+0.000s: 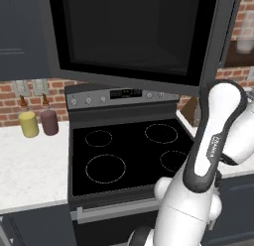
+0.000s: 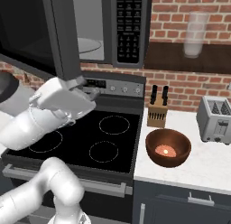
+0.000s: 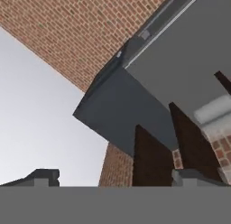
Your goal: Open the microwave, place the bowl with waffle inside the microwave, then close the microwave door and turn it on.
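The glossy reddish-brown wooden bowl holding the orange waffle sits on the white surface, well right of and below the pincer, whose jaws are spread and empty beneath the open dark grey microwave door.

White counter right of stove: bowl, knife block, toaster; left counter: two canisters

Microwave door swung open, turntable visible inside, keypad at right. Hand just below door edge, over stove. Bowl w/ waffle on bench, near toaster.
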